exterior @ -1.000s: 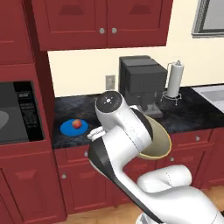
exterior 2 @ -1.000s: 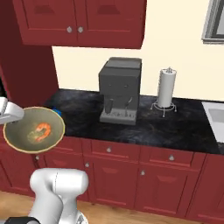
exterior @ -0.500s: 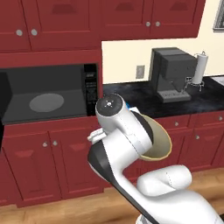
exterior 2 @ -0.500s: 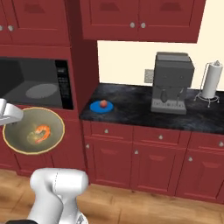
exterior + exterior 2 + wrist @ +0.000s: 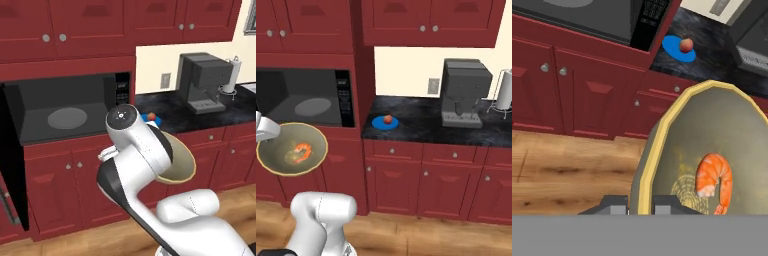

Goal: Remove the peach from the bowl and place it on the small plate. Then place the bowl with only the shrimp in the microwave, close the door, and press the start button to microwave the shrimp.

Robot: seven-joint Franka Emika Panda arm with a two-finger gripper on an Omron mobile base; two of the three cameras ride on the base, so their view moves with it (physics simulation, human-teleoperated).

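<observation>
My gripper point(image 5: 641, 206) is clenched on the pale yellowish rim of the round tan-olive bowl point(image 5: 712, 150), where the curled orange shrimp point(image 5: 714, 181) lies loose. I judge the bowl stiff but easy to tip, so I hold it level. Farther off, the red-orange peach point(image 5: 686, 45) rests on the flat blue plate point(image 5: 674, 51) on the tabletop, beside the open black microwave point(image 5: 303, 100).

The bowl point(image 5: 732, 125) looks like matt glazed ceramic, its pale rim smooth, and the shrimp point(image 5: 714, 181) in it shines wetly. The worktop point(image 5: 421, 120) is dark speckled polished stone; the floor point(image 5: 567, 170) is satin-finished grained wood, and the cabinet doors point(image 5: 401, 187) are smooth red lacquer with small metal knobs.
</observation>
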